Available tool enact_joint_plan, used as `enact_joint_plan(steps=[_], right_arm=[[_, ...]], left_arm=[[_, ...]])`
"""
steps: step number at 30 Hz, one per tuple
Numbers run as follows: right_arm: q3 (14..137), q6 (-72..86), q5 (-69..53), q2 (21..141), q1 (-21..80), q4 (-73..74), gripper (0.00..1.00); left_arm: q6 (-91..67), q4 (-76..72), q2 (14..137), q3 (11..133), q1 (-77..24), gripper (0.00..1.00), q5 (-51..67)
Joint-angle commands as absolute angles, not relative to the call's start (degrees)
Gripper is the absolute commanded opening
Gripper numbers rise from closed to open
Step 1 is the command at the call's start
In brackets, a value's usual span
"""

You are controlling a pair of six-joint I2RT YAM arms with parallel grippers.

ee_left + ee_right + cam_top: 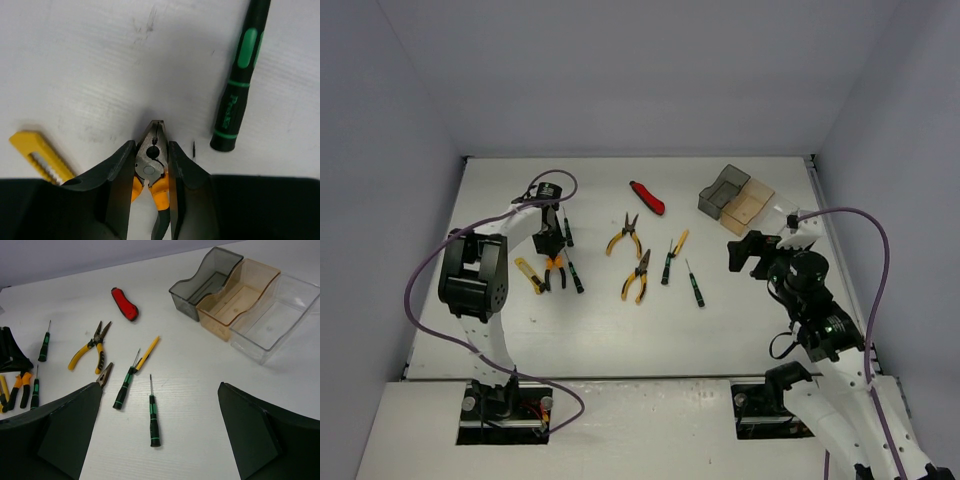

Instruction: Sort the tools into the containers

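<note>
Left tool (151, 146) pinches orange pliers (152, 132) by the metal head near the surface's left edge, so they could swivel or drop before reaching the far-right-corner bins (212, 315); right tool (160, 387) spread.

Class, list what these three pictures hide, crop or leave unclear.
Left wrist view: pliers handles hidden by the left claw and bottom edge; yellow utility knife partly behind a claw finger; screwdriver shaft cropped at the top.
Right wrist view: clear bin cut by the right edge.
Top view: clear bin barely visible beside the right arm.
</note>
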State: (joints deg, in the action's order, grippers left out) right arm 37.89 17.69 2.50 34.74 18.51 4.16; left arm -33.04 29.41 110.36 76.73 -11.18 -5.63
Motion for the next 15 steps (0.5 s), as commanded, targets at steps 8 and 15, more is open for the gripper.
enact_joint_plan(steps=[8,15], right_arm=[[42.4,19.4,-12.1,43.1,19.9,0.4,0.97],[42.1,23.5,-15.1,49.4,25.7,-8.1,0.89]], left_arm=[[-38.0,29.4,93.4,73.4,-11.4,0.0,-0.2],[-43.6,24.6,87.2,69.4,-14.3,0.0,6.2]])
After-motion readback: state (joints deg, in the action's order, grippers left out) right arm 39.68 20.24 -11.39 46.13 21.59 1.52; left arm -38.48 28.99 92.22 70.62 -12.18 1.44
